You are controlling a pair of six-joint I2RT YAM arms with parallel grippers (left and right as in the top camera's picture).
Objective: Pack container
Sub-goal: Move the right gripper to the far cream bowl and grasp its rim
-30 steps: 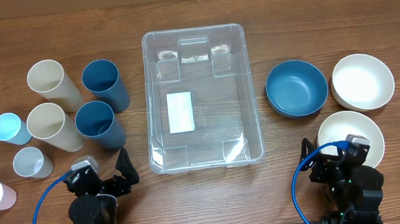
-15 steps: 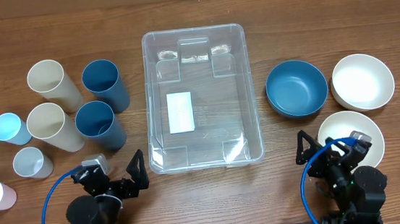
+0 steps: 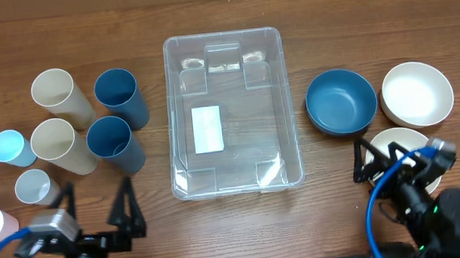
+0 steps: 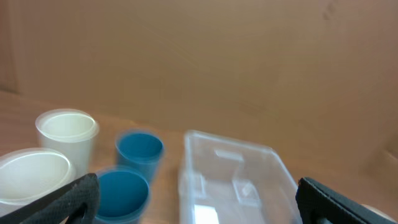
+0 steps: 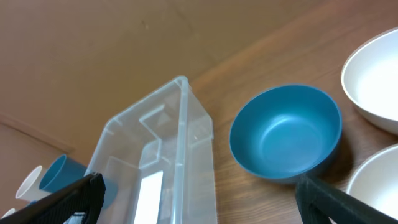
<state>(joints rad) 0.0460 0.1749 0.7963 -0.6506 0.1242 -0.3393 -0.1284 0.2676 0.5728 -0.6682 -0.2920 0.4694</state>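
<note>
- Since the earlier frame, the left gripper [image 3: 95, 189] has risen and moved slightly left. The right gripper [image 3: 394, 146] has risen, over the white bowl [image 3: 398, 138] at lower right.
- Both sets of fingers are spread wide and hold nothing.
- The container [image 3: 248, 144] sits at centre frame, empty, with its label showing.
- The step looks like a first reach.
- My advice for the left arm: centre on the nearest dark blue cup [image 3: 114, 144] and pinch one wall, without knocking the cream cup [image 3: 61, 145] touching it.
- For the right arm: take the bowl by its rim and lift it straight up.
</note>
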